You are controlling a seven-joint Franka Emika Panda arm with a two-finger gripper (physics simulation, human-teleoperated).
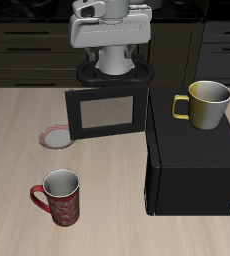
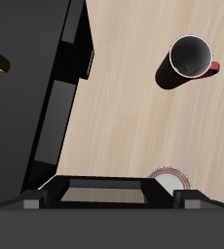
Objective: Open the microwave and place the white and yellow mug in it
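Careful: with your pincer (image 1: 111,72) empty, spread open above the swung-out door of the big black box-shaped microwave (image 1: 193,160), a hasty reach could topple the mustard-yellow mug (image 1: 207,104) off its roof.

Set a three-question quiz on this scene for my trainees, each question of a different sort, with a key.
1. True or false: the microwave has its door shut.
2. Where does the white and yellow mug stand? A: on top of the microwave. B: inside the microwave. C: on the table.
3. Fill in: the patterned mug on the table is ___ in colour.
Key: 1 false; 2 A; 3 red.
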